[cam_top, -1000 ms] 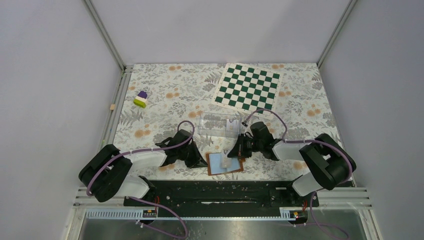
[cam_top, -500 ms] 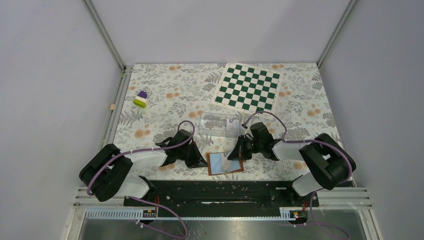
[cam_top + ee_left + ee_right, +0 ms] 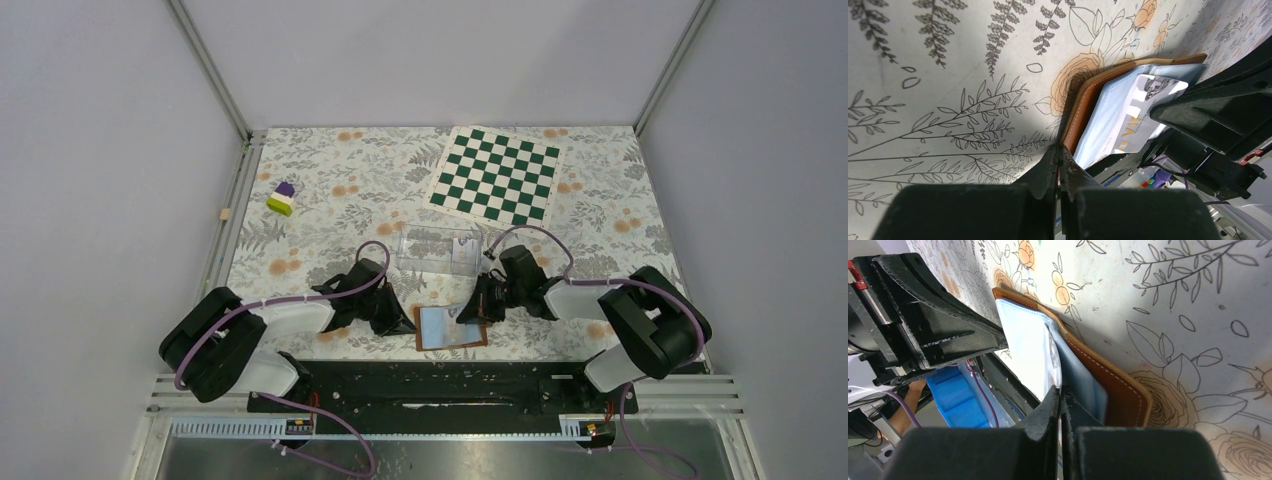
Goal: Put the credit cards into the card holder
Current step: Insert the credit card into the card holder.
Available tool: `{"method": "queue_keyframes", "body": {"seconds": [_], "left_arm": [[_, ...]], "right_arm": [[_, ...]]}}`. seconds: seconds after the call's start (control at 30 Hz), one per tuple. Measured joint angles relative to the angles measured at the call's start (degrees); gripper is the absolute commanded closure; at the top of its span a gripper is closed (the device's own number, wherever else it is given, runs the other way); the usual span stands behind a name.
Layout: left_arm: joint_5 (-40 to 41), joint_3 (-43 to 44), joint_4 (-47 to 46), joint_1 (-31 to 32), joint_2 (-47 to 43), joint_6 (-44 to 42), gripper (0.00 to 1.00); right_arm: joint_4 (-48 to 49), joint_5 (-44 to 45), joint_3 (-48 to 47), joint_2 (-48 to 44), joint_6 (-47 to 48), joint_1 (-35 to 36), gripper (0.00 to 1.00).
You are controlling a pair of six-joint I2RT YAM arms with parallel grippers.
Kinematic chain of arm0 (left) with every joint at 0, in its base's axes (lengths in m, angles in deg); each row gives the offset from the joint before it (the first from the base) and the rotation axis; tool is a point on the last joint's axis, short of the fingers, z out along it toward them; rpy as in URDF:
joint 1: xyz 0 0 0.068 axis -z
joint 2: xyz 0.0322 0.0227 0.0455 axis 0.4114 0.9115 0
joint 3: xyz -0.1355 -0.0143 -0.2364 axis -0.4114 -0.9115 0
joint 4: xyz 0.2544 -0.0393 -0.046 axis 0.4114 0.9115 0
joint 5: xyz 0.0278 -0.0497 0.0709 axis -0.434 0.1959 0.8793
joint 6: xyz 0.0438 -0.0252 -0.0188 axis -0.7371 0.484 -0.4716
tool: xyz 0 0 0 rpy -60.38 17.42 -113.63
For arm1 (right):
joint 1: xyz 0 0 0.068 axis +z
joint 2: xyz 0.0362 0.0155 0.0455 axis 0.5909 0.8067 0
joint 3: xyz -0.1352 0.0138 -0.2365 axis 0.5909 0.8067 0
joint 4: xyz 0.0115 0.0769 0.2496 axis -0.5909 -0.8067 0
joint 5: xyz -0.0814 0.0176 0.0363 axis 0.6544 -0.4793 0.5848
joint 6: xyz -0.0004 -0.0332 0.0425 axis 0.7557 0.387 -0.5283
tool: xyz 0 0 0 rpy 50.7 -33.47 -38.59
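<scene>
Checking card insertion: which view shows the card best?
Left wrist: the card lies face-up on the open wallet, its print visible. Right wrist sees it nearly edge-on at the right pincer. Top external shows it too small to make out.

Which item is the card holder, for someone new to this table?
On the floral table, at the near edge midway between the two arms, the card holder lies open between the left claw and right claw. Unlike the clear plastic case just beyond it, it is brown leather with pale blue lining, a credit card on it.
</scene>
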State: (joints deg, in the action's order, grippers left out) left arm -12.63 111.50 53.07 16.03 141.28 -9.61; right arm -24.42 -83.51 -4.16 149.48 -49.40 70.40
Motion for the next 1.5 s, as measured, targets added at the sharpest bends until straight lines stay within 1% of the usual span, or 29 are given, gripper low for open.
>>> {"method": "queue_keyframes", "body": {"seconds": [0.33, 0.5, 0.6, 0.73, 0.93, 1.0, 1.07, 1.17, 1.27, 1.5], "left_arm": [[-0.2, 0.5, 0.5, 0.0, 0.5, -0.1, 1.00], [-0.3, 0.7, 0.5, 0.0, 0.8, -0.3, 1.00], [-0.3, 0.7, 0.5, 0.0, 0.8, -0.3, 1.00], [-0.2, 0.7, 0.4, 0.0, 0.8, -0.3, 1.00], [-0.2, 0.7, 0.2, 0.3, 0.8, -0.3, 1.00], [-0.2, 0.7, 0.2, 0.3, 0.8, -0.3, 1.00], [-0.2, 0.7, 0.1, 0.3, 0.8, -0.3, 1.00], [-0.2, 0.7, 0.1, 0.5, 0.8, -0.2, 1.00], [-0.1, 0.8, 0.1, 1.1, 0.8, 0.0, 1.00], [1.5, 1.7, 1.1, 5.0, 0.8, 1.3, 1.00]], "right_arm": [[-0.3, -3.0, -2.9, 5.0, 1.2, 0.0, 1.00], [-1.8, -3.0, -5.3, 6.5, 2.2, 1.6, 0.99], [-3.0, -2.6, -6.0, 6.5, 2.8, 2.6, 0.85], [-5.1, -1.2, -6.5, 6.3, 3.3, 3.2, 0.76], [-11.5, 1.7, -7.5, 3.1, 4.5, 4.6, 0.51], [-14.6, 3.1, -8.0, 1.4, 5.1, 5.0, 0.46], [-17.4, 4.5, -8.6, 0.2, 5.7, 5.4, 0.43], [-20.7, 6.3, -9.6, -0.9, 6.3, 6.0, 0.42], [-22.8, 7.8, -10.7, -0.9, 6.8, 7.0, 0.43], [-27.1, 9.6, -14.3, 1.6, 7.3, 9.0, 0.46]]}}
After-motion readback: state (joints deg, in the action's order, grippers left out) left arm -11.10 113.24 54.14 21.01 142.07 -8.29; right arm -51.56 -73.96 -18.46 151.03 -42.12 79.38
